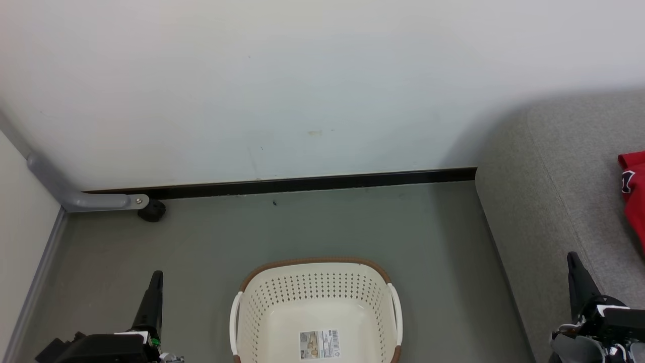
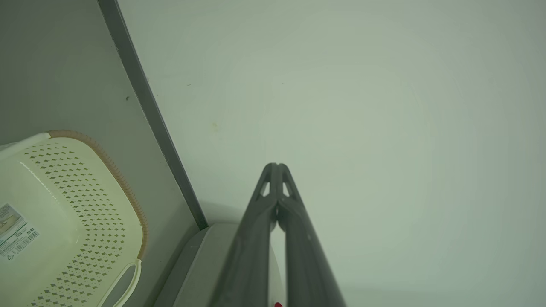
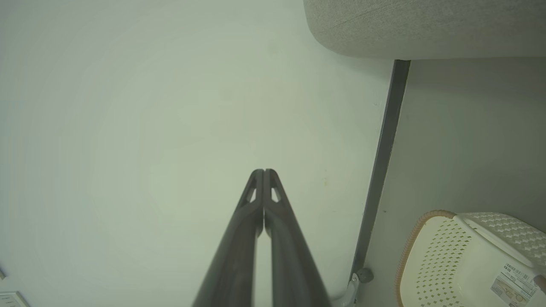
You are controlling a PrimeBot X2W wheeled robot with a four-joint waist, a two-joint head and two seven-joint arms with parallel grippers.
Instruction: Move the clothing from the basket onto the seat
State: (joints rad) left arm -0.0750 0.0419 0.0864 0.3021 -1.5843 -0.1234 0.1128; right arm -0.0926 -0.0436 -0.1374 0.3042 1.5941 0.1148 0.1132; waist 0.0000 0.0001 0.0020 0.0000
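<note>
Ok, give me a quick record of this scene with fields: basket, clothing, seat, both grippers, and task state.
basket: upright on the floor between the grippers; visible inside holds just a label sticker
clothing: red, lying on the seat, cut off by the head view's right edge
seat: grey, to the robot's right of the basket, against the wall
left gripper: shut, holding nothing
right gripper: shut, holding nothing, near the seat's edge
task state: looks done, judging by the visible basket
</note>
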